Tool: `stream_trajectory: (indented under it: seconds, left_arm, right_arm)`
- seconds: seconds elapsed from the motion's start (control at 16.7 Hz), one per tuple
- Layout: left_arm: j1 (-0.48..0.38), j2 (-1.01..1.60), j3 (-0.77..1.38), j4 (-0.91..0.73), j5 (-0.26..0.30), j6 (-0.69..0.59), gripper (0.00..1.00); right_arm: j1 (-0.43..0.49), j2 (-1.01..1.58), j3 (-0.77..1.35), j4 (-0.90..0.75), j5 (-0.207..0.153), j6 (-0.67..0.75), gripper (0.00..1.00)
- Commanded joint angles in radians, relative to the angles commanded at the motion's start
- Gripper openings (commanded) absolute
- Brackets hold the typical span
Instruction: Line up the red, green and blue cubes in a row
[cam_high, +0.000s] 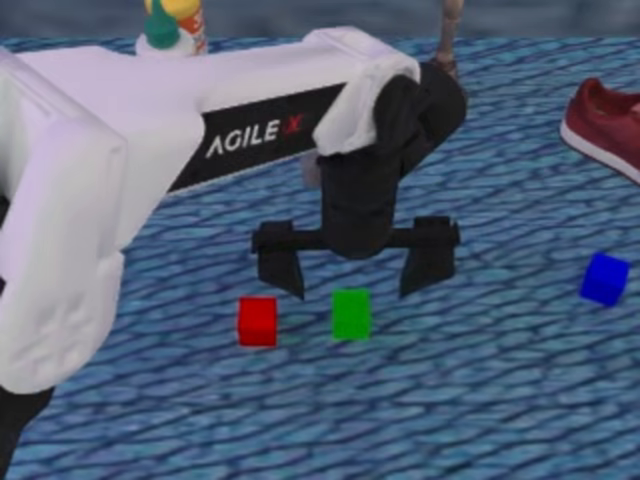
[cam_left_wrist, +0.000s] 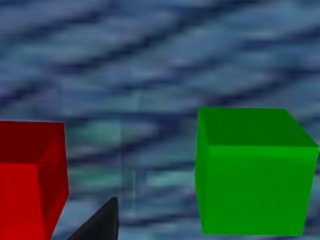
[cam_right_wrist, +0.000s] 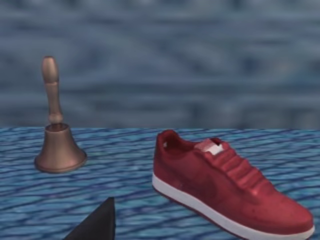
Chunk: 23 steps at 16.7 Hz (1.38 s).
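Here, left gripper (cam_high: 352, 272) fingers spread above green cube (cam_high: 351, 314)

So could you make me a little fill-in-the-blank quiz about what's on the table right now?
1. The left gripper hangs open above the ____ cube.
2. The red cube sits beside the green cube, on the side toward the table's ____.
3. The cube far off near the table's right edge is ____.
4. Beyond the blue cube, at the right edge, lies a dark red ____.

Missing words: green; left; blue; shoe
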Motion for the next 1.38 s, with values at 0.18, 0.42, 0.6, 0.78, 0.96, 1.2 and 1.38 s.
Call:
stream_trajectory:
  seconds: [0.18, 0.42, 0.6, 0.78, 0.96, 1.2, 1.38]
  left_arm:
    - [0.006, -0.024, 0.080, -0.107, -0.001, 0.000, 1.00]
    - [0.009, -0.034, 0.104, -0.136, -0.001, 0.001, 1.00]
    - [0.007, -0.040, 0.092, -0.127, -0.002, 0.004, 1.00]
    - [0.045, -0.132, 0.004, -0.069, -0.006, 0.028, 1.00]
    - [0.119, -0.311, -0.162, 0.036, -0.010, 0.073, 1.00]
    - [0.254, -0.647, -0.469, 0.228, -0.013, 0.164, 1.00]
    - [0.366, -0.946, -0.732, 0.396, -0.012, 0.254, 1.00]
  right_arm:
    - [0.000, 0.000, 0.000, 0.000, 0.000, 0.000, 1.00]
    - [0.000, 0.000, 0.000, 0.000, 0.000, 0.000, 1.00]
    - [0.001, 0.009, 0.009, -0.006, 0.000, -0.006, 1.00]
    - [0.011, 0.090, 0.086, -0.062, -0.003, -0.058, 1.00]
    - [0.023, 0.247, 0.225, -0.159, -0.003, -0.151, 1.00]
    - [0.043, 0.569, 0.468, -0.339, -0.001, -0.317, 1.00]
    - [0.061, 0.873, 0.671, -0.499, 0.001, -0.460, 1.00]
